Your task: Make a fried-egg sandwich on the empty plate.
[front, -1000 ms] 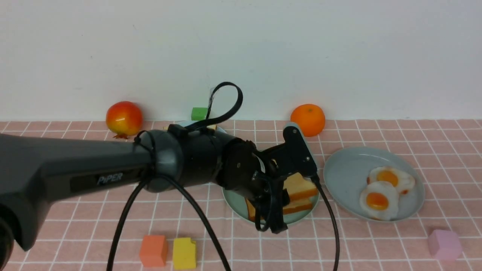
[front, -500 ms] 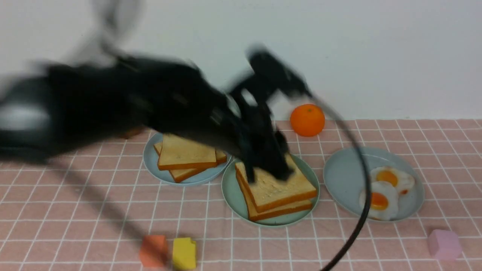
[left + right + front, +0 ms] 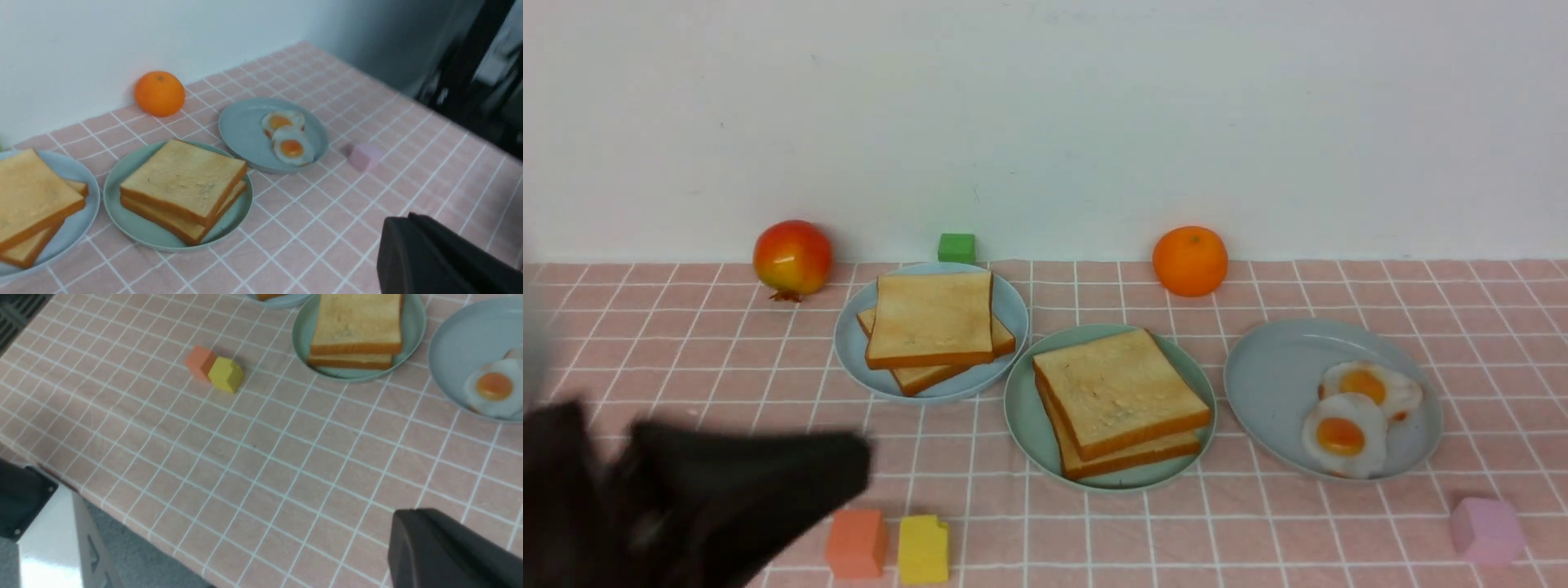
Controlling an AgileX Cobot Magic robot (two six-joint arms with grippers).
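Standing at the robot's side of the table, an onlooker saw the mint-green plate (image 3: 1023, 408) at centre, carrying two toast slices (image 3: 1119, 394) stacked squarely. No egg edge showed between them in any view, so whether an egg lay inside could not be confirmed. At 3 o'clock from it, a blue-grey plate (image 3: 1274, 367) held two fried eggs (image 3: 1347, 433). At 10 o'clock, a second blue-grey plate (image 3: 849, 351) held a spare toast pile (image 3: 929, 327). By judgement, the sandwich was assembled or nearly so; only verification of the egg remained. The left gripper (image 3: 433, 257) was fully closed on nothing, clear of the plates at 8 o'clock. The right gripper (image 3: 445, 551) was likewise closed and empty.
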